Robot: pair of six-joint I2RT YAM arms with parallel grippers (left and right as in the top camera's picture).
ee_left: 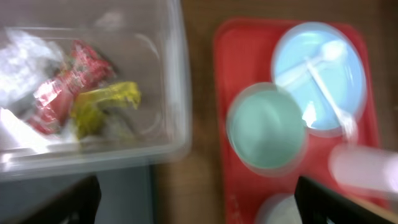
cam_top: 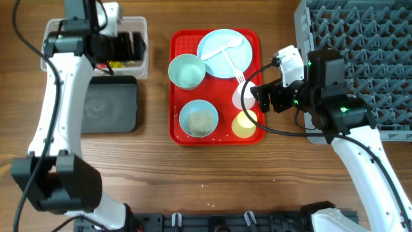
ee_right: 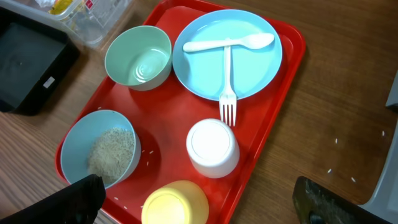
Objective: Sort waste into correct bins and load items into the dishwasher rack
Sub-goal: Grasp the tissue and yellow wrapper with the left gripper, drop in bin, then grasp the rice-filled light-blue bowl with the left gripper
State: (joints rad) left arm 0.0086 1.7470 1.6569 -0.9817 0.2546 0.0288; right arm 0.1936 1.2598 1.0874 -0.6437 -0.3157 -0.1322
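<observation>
Two robot arms work a wooden table (cam_top: 154,174) laid out for clearing up. The left pincer (cam_top: 134,45) hangs over the clear plastic rectangular tub (cam_top: 51,29) at the far left, its jaws spread wide and holding nothing. In that tub lie a crinkly red wrapper (ee_left: 59,87), a crinkly yellow wrapper (ee_left: 102,106) and crumpled white tissue (ee_left: 18,56). The black rectangular tub (cam_top: 109,109) sits just beside it on the near side. At centre, a flat red plastic tray (ee_right: 168,124) carries a round pale blue plate (ee_right: 199,68), on which a white plastic spoon (ee_right: 230,43) and a white plastic fork (ee_right: 227,81) lie crossed, the fork's tines reaching over the rim towards an upturned white cup (ee_right: 212,146). Next to that stands an upturned yellow cup (ee_right: 174,205). One pale blue-green bowl (ee_right: 138,56) is empty; a second pale blue bowl (ee_right: 74,143) holds a heap of white rice-like grains (ee_right: 112,149), with a few stray grains on the tray and the table. The right pincer (cam_top: 257,98) hovers at the tray's right edge, near the white cup, jaws fully apart and empty. The large grey plastic pegged rack (cam_top: 360,58) stands at far right.
</observation>
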